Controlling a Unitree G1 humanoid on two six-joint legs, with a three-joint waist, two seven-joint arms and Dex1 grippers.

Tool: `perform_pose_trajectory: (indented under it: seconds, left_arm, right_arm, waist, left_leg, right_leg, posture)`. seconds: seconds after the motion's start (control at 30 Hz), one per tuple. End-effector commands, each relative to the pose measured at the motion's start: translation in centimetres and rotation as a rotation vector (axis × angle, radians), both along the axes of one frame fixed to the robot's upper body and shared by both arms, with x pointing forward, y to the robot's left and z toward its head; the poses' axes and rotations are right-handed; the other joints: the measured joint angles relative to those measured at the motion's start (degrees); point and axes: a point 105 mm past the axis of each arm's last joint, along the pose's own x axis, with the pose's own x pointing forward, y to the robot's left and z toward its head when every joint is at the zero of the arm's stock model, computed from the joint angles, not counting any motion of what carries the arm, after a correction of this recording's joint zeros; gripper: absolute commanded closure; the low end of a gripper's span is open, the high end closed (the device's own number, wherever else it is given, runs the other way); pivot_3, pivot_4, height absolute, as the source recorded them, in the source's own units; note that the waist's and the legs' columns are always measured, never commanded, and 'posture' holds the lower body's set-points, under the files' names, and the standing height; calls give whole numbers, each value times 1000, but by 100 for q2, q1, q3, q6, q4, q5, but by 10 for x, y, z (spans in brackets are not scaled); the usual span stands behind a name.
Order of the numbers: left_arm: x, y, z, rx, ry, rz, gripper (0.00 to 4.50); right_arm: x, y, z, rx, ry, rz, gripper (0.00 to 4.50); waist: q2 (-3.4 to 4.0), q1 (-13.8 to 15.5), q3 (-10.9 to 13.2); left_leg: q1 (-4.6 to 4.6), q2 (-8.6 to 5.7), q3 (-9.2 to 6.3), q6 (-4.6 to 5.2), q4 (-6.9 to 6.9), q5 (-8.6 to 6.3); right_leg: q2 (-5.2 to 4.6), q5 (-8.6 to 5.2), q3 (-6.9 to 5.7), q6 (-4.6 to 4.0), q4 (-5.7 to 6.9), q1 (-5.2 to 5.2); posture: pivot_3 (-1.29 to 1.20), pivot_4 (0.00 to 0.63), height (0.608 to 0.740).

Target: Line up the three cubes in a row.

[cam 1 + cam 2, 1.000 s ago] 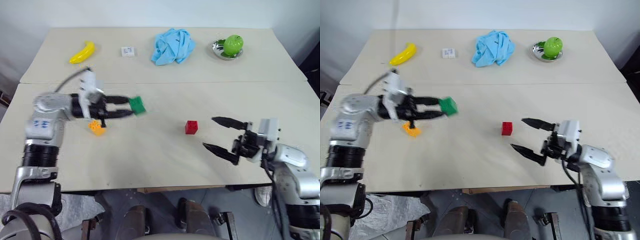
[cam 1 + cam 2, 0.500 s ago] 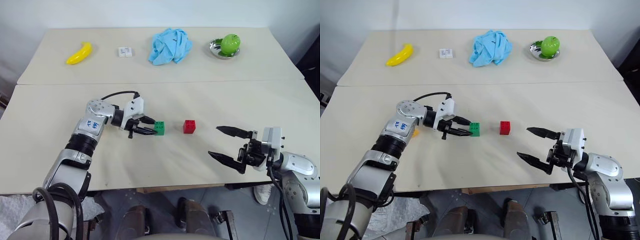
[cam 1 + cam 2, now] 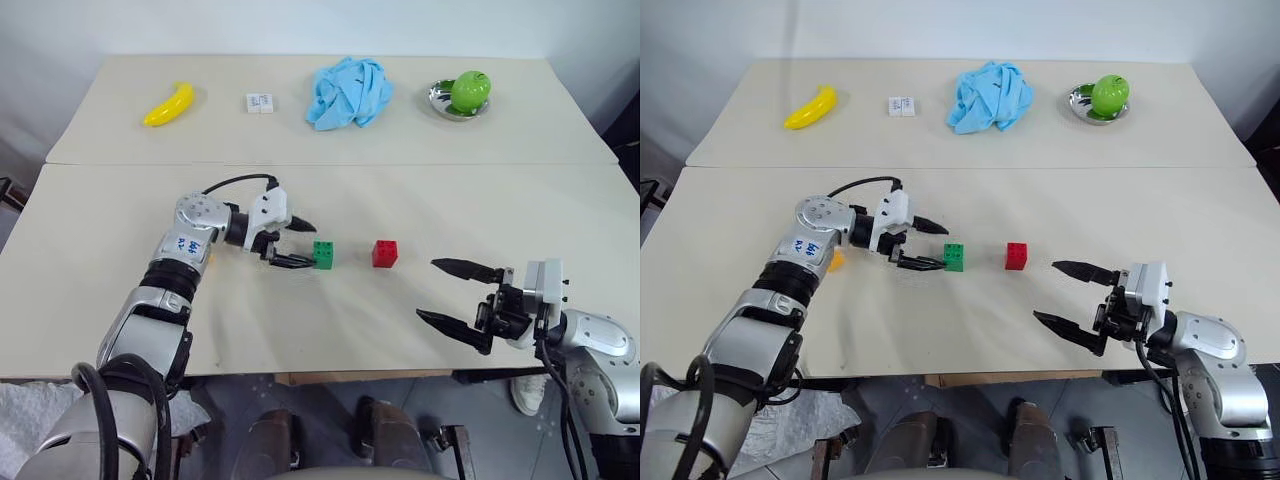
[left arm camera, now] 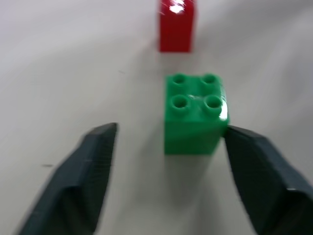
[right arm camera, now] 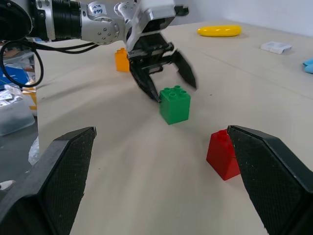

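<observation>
Left hand [image 3: 297, 245] has released green cube [image 3: 324, 254].

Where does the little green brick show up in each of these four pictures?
Left eye view: green brick mid-table, at the left gripper tips.
Right eye view: mid-table, left of the red brick.
Left wrist view: centre, between the open fingers.
Right wrist view: centre, before the left gripper.
Shared landmark: the red brick beside it.

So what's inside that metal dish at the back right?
A green apple sits in the metal dish, covering most of it. The rim shows around the fruit; whatever lies under the apple is hidden.
</observation>
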Motion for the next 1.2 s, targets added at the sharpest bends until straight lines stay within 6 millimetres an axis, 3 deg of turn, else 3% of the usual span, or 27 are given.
perform_pose_trajectory:
  seconds: [0.03,0.13,0.27,0.4,0.43,0.57,0.6,0.8,0.93,1.2]
  left_arm:
    - [-20,8,37,-122,-67,-94,251]
    - [-55,37,52,-173,-108,-109,121]
    - [-76,67,63,-253,-173,38,121]
    - [-106,130,57,-375,-212,403,121]
    - [-110,138,56,-384,-226,460,121]
    - [-145,193,35,-476,-211,793,121]
    - [-160,206,19,-477,-173,877,121]
    - [-211,240,-30,-494,-56,1140,121]
    - [-204,225,-38,-502,-3,1085,121]
    - [-129,198,-21,-502,-20,924,121]
  right_arm:
    - [-2,7,8,32,-27,41,0]
    - [3,20,11,53,-36,91,0]
    - [10,32,15,58,-49,136,0]
    - [18,51,25,101,-78,200,0]
    - [18,54,25,101,-79,213,0]
    - [17,72,30,112,-107,281,0]
    - [16,77,31,104,-120,304,0]
    - [10,90,31,55,-145,405,0]
    - [10,89,34,46,-162,405,0]
    - [9,73,21,-34,-135,354,0]
  waist:
    - [-1,-13,1]
    - [0,-155,1]
    - [4,-176,3]
    - [11,-177,6]
    - [11,-174,7]
    - [6,-148,9]
    - [6,-153,9]
    - [3,-125,7]
    - [-1,-103,4]
    - [-1,-135,3]
  left_leg:
    - [-3,6,0,0,1,0]
    - [0,32,1,0,2,0]
    - [4,51,-2,-5,4,-3]
    - [5,52,-9,-7,22,-10]
    - [7,53,-10,-8,22,-14]
    - [6,56,-17,-13,29,-24]
    - [5,56,-20,-13,34,-26]
    - [8,55,-16,-11,43,-46]
    - [9,53,-19,-14,49,-53]
    - [8,52,-14,-16,45,-56]
  right_leg:
    - [0,0,1,0,1,-3]
    - [2,0,6,0,2,-4]
    - [10,-2,6,-4,4,-4]
    - [1,-2,10,-4,9,2]
    - [-2,-2,13,-4,11,2]
    - [-3,-4,9,-9,12,4]
    - [-4,-4,8,-9,12,4]
    - [-10,-6,5,-16,12,6]
    - [-66,-15,6,-40,12,1]
    - [-35,-15,-17,-43,37,-3]
  posture:
    - [0,150,740]
    - [0,150,740]
    - [0,150,740]
    - [0,150,740]
    - [0,150,740]
    - [0,150,740]
    - [0,150,740]
    - [0,150,740]
    - [0,150,740]
    - [0,150,740]
